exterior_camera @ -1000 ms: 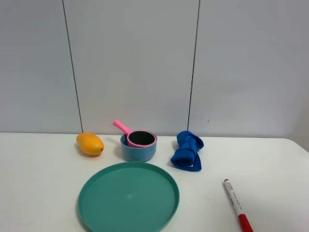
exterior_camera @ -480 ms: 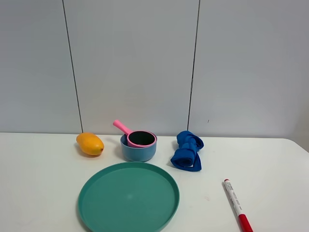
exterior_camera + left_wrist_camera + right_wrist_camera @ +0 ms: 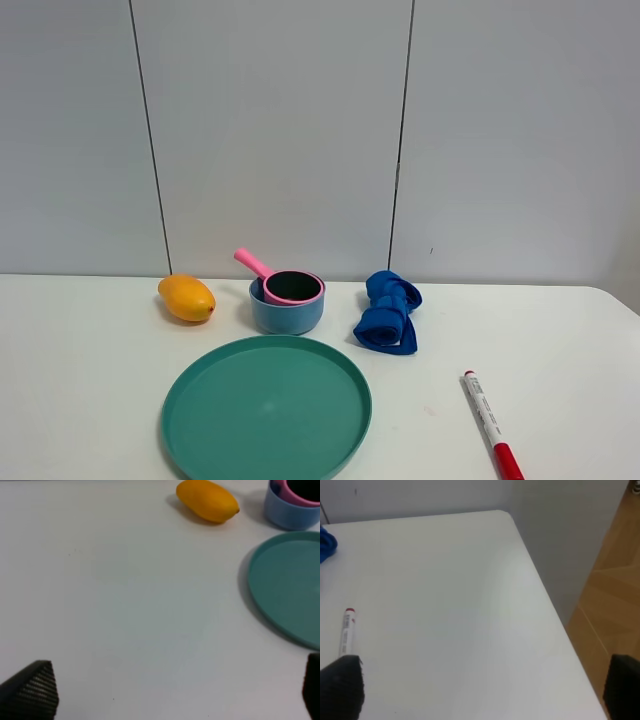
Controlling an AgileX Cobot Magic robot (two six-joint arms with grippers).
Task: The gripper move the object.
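Pink saucepan (image 3: 292, 286) sits nested in the blue bowl (image 3: 287, 312) at center frame, both grippers, left (image 3: 175, 700) and right (image 3: 480, 690), spread wide and far off, so a sloppy grab could easily drag the bowl along.

No change is seen between the earlier exterior high pictures and this moment. Beside the green plate (image 3: 266, 408), nothing is displaced on the worktop (image 3: 80, 390), and no arm or end effector is brought into that view.
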